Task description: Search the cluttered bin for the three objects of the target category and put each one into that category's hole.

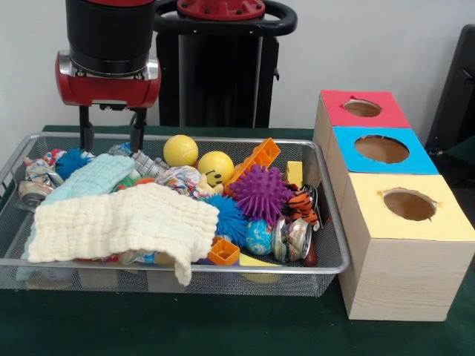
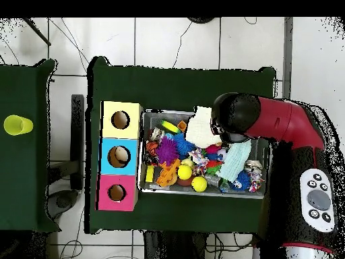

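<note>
Gripper (image 1: 112, 127) spread, empty, hanging over the cloths in the bin; two yellow balls (image 1: 180, 150) resting farther back, toward the three-holed box (image 1: 404, 256) standing well apart past them.

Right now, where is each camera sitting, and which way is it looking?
Front view: low, across the table, facing the mesh bin, the three-holed box and the arm's gripper coming down.
Overhead view: above, looking straight down; the red arm reaches over the bin.
Both show the bin, the box, the purple spiky ball and the cream cloth.
</note>
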`<state>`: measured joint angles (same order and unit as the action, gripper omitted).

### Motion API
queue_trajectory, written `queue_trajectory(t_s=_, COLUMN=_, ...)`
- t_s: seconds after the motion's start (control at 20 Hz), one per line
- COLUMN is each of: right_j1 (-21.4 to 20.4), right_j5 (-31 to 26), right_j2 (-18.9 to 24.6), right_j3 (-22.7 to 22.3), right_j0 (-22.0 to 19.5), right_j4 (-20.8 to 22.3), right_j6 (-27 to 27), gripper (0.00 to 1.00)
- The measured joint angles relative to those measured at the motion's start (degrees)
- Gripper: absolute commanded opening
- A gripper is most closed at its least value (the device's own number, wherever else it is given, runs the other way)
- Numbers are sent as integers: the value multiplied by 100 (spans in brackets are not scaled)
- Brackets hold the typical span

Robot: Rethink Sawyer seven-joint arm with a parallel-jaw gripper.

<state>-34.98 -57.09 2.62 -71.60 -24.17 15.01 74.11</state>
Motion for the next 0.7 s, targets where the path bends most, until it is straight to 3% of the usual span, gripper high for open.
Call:
queue_trajectory(t_s=0.3, right_j1=0, right_j5=0, right_j2=0, right_j3=0, right_j0=-1, right_j4=0, right_j6=0, gripper=100)
queue_trajectory(t_s=0.35, right_j1=0, right_j5=0, right_j2=0, right_j3=0, right_j0=-1, right_j4=0, right_j6=0, gripper=0)
queue_trajectory(t_s=0.7, right_j1=-6, right_j5=0, right_j2=0, right_j3=0, right_j0=-1, right_j4=1, right_j6=0, gripper=0)
